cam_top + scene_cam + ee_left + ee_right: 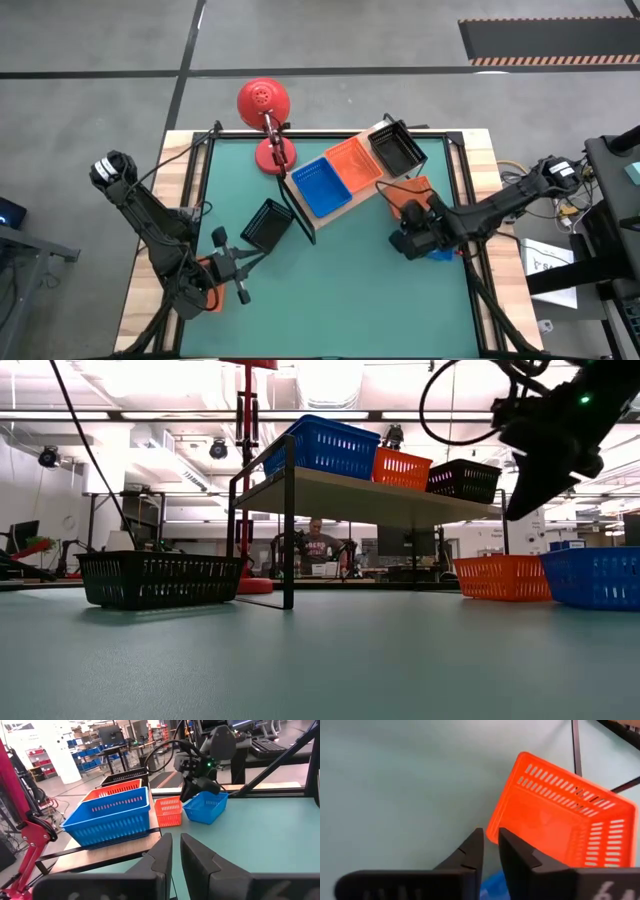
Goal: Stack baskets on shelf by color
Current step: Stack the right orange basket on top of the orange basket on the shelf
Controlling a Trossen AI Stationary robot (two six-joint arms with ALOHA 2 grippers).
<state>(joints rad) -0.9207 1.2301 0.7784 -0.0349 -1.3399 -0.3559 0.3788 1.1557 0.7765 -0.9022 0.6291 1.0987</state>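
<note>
Right claw [418, 240] hangs low over the right side of the green desk [350, 290], its two fingers nearly together with only a thin gap and nothing between them. Just beside it sit a loose orange basket [412, 192] and a loose blue basket [596, 577], touching or nearly touching each other; from above, the blue one is mostly hidden under the arm. Angled across the back of the desk is the wooden shelf [352, 205], already carrying three baskets in a row: blue [321, 186], orange [354, 163] and black [398, 148]. Another black basket [267, 224] rests on the desk near the shelf's front leg. Left claw [240, 277] waits over the left side of the desk, fingers close together and empty. The main risk, as I judge it, is the crowding on the right: a claw coming down on one loose basket could nudge or tip its neighbour, or pinch both rims at once. Thin mesh walls may also slip from narrow fingers while being carried. A basket lifted toward the shelf could catch the black wire frame, or land on the wrong colour.
</note>
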